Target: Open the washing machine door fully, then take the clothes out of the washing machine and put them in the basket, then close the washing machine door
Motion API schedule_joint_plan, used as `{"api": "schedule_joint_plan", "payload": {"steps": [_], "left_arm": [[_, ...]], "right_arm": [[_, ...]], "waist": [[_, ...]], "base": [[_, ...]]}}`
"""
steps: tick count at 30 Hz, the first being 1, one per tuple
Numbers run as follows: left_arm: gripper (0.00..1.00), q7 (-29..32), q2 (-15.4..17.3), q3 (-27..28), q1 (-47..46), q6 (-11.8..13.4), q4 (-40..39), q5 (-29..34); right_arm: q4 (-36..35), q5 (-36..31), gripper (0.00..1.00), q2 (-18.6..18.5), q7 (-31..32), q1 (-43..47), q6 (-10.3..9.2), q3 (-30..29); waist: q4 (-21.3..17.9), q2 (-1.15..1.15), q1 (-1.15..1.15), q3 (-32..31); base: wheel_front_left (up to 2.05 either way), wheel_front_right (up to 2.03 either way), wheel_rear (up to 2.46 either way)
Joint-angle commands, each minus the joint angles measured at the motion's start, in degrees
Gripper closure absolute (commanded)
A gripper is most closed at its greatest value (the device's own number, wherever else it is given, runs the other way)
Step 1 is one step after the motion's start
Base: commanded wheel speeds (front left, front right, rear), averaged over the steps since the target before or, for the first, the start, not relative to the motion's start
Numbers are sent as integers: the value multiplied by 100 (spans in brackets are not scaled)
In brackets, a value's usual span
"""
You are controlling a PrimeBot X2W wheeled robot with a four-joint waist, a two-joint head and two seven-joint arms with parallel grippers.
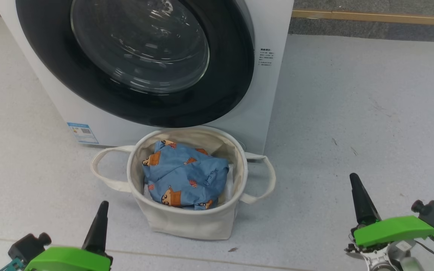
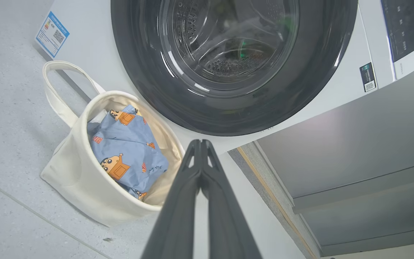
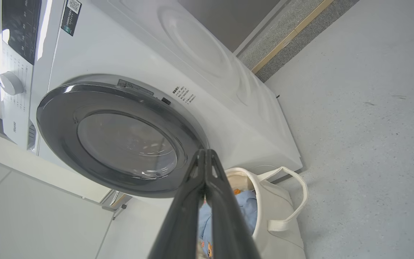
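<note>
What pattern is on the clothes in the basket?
Light blue with brown-orange cartoon figures; clearest in the head view.

The white front-loading washing machine stands far and a little to the left on the grey speckled floor. Its large round door with the glossy black rim lies shut against its front. Just before the machine, under the door, stands the small round cream canvas basket. The light blue printed clothes lie inside it. My left gripper is near on the left and my right gripper near on the right. The basket is between them, farther and apart from both.
</note>
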Motion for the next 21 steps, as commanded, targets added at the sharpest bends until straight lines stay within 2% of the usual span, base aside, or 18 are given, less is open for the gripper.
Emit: {"api": "schedule_joint_plan", "payload": {"steps": [1, 21], "left_arm": [[100, 45, 17, 227, -212, -46, -128, -129], [100, 344, -258, 655, -208, -141, -15, -953]], "right_arm": [[-161, 198, 100, -80, 51, -138, 1, 8], [-60, 1456, 100, -81, 304, -108, 0, -216]], "waist": [[8, 0, 0, -5], [89, 0, 0, -62]], "base": [[0, 0, 0], [0, 0, 0]]}}
